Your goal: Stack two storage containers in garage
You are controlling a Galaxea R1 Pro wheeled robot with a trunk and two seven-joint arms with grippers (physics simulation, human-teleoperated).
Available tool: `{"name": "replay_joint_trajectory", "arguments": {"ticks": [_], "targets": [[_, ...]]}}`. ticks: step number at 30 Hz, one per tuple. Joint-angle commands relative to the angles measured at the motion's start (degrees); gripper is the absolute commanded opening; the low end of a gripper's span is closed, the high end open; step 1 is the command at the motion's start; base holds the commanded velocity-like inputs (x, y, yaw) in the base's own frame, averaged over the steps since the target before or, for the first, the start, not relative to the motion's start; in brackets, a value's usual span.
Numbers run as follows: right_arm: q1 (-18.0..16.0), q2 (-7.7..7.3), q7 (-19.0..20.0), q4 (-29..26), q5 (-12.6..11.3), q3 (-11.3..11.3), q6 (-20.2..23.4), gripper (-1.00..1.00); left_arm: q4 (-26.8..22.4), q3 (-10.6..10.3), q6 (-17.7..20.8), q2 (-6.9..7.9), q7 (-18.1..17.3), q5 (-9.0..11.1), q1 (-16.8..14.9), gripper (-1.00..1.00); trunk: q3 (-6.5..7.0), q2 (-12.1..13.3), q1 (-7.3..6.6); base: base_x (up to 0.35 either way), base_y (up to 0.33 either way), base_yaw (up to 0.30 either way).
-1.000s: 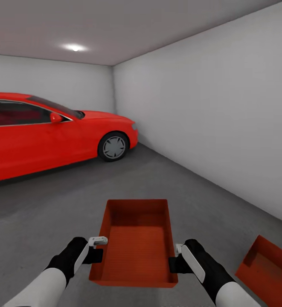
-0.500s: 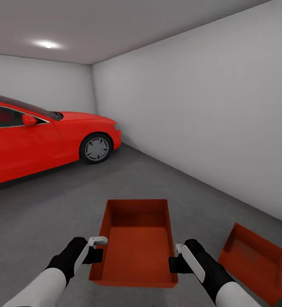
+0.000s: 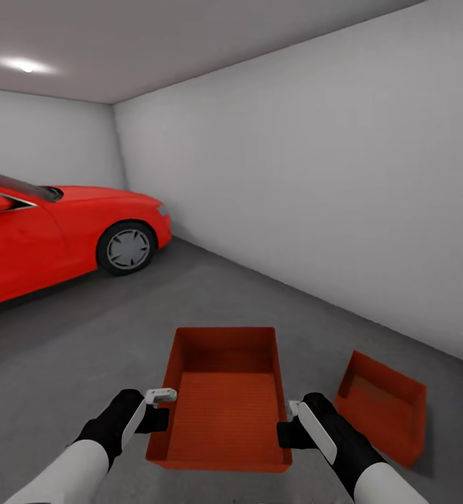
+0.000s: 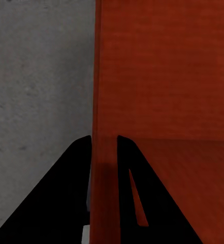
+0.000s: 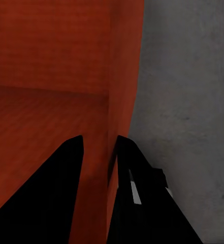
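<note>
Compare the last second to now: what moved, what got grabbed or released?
Mostly the camera: the view swung right, so the red car slid left and the second container, on the floor, came further into view. Nothing taken or released. Unchanged: the left gripper and right gripper each stay clamped on a side wall of the carried container, in the same spot in view.

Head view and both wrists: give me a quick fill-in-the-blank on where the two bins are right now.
1. The held container is gripped on opposite side walls by ___ tools, the left tool and the right tool.
2. The second container rests on the concrete floor to the robot's ___.
3. The car parked ahead on the left is ___ in colour.

Missing words: both; right; red
</note>
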Motion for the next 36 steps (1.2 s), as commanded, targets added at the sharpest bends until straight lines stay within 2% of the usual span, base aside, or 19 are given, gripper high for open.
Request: {"name": "replay_joint_trajectory", "arguments": {"ticks": [1, 36], "targets": [[-0.1, -0.02, -0.3, -0.1, -0.8, 0.0, -0.1, -1.0, 0.0, 0.7, 0.3, -0.1, -0.6, -0.5, 0.0, -1.0, -0.08, -0.1, 0.01, 0.0, 0.0, -0.275], [-0.1, -0.02, -0.3, -0.1, -0.8, 0.1, -0.1, -1.0, 0.0, 0.7, 0.3, -0.1, -0.6, -0.5, 0.0, -1.0, -0.08, -0.1, 0.01, 0.0, 0.0, -0.275]]}}
